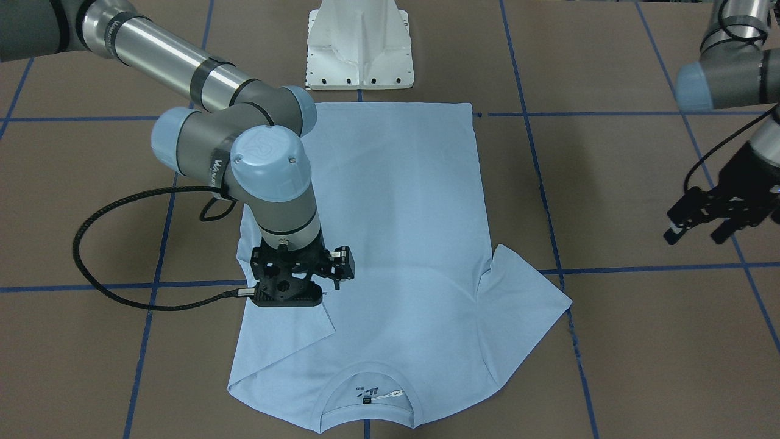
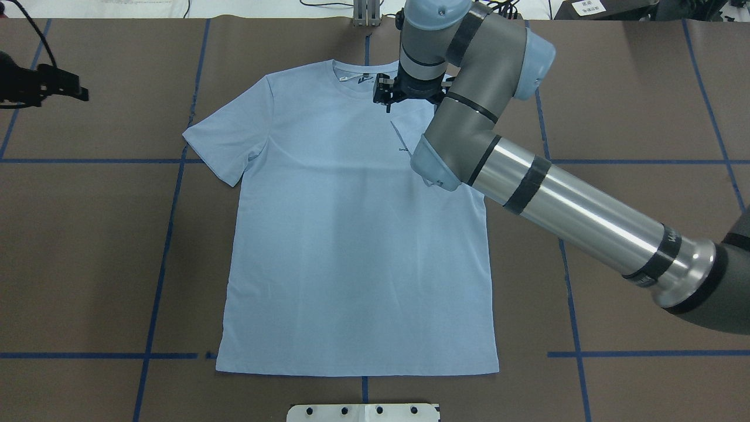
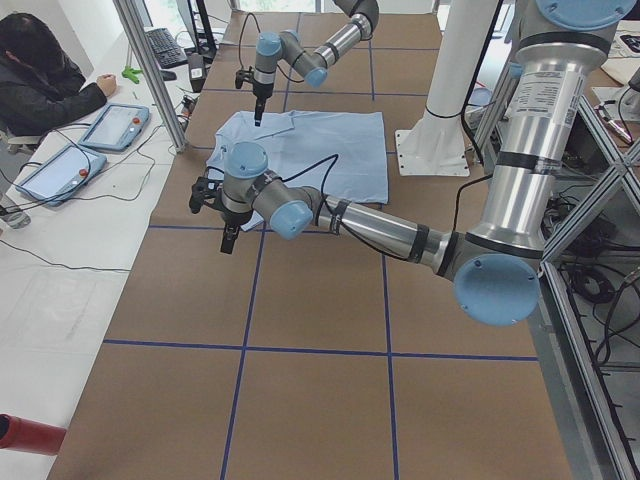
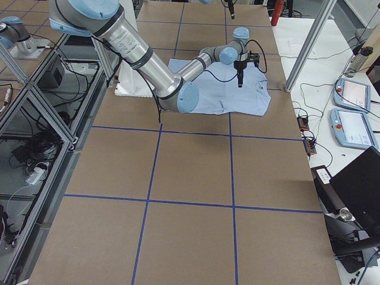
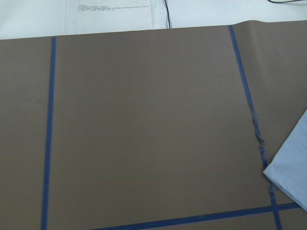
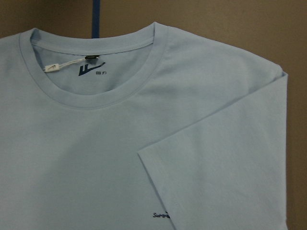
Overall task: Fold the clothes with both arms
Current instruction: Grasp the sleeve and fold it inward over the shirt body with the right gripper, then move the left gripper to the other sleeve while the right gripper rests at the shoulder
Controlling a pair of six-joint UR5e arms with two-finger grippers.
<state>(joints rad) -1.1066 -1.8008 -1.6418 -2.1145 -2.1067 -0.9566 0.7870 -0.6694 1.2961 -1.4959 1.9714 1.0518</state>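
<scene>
Brown table point(image 2: 644, 88) carries everything. Light blue T-shirt point(image 2: 351, 234) lies flat at mid-table, long axis running from the robot-side edge to the operators' edge.

Right arm point(image 2: 574, 211) reaches across over the shirt's right shoulder. Left arm point(image 1: 725, 79) hangs out toward the table's left edge, well apart from the cloth.

Left sleeve point(image 2: 225, 138) is still spread flat, pointing at the left edge. Right sleeve point(image 6: 225, 177) is already folded in over the chest.

Right gripper point(image 1: 291, 281) hovers over the folded sleeve. Its fingers are wide open. The cloth beneath lies flat.

Left gripper point(image 1: 699, 230) has its fingers apart and empty, over bare table.

Collar point(image 6: 96, 91) sits at the operators' end.

Judgement: the coming fold turns on the spread sleeve. It lies from the left gripper toward mid-table, and the left gripper is the nearer one.
</scene>
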